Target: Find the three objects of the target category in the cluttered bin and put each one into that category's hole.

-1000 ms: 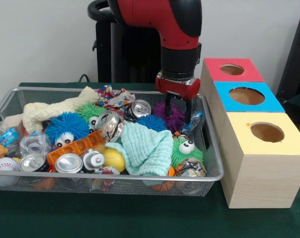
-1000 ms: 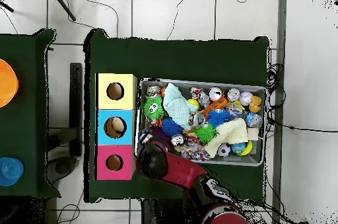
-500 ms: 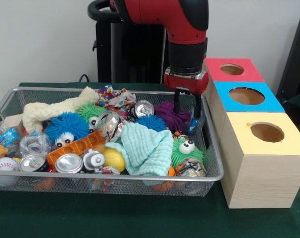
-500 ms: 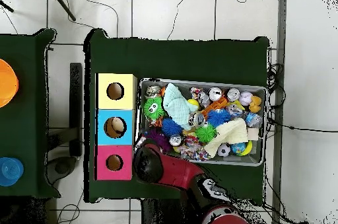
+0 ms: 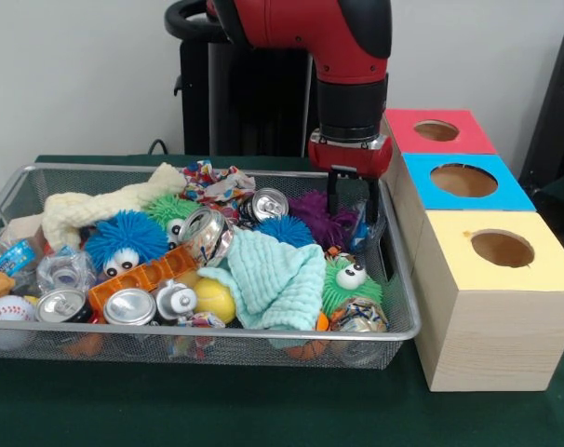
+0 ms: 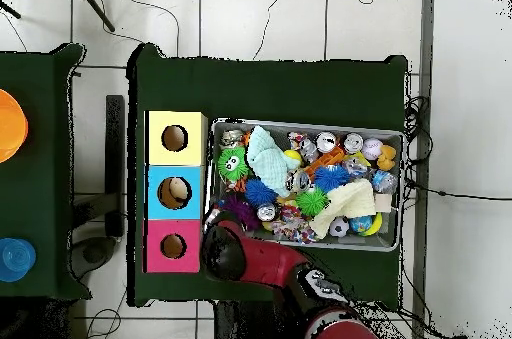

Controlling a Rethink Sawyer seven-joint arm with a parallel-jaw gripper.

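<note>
**Gripper spread open over the bin's corner by the boxes**

The red and black arm (image 5: 342, 56) is over the corner of the wire bin (image 5: 398, 307) nearest the three boxes. Its gripper (image 5: 352, 200) stands with the two black fingers (image 5: 333, 196) apart, and nothing is seen between them. The tips hang just above a purple spiky ball (image 5: 321, 219) and a small blue-and-clear wrapper (image 5: 364, 230) lying against the bin's side wall; whether they touch either one cannot be told.

The bin sits on the green bench (image 5: 263, 410) and is packed full. A mint green cloth (image 5: 277, 275) lies in the middle, with a green spiky ball with eyes (image 5: 349, 279) just beside it and a crushed can (image 5: 356, 315) in front of that. Further along are a blue spiky ball with eyes (image 5: 126, 240), a cream cloth (image 5: 100, 209), an orange block (image 5: 142, 277), a yellow ball (image 5: 214, 300), a baseball (image 5: 9, 312) and several silver cans, one of them (image 5: 129, 306) near the front rim. A patterned cloth (image 5: 212, 182) and another can (image 5: 263, 203) lie toward the back.

Beside the bin stand a red box (image 5: 436, 130), a blue box (image 5: 463, 182) and a yellow box (image 5: 501, 251) in a row, each with a round hole on top. In the overhead view something pale shows inside the blue box's hole (image 6: 174, 192).
</note>
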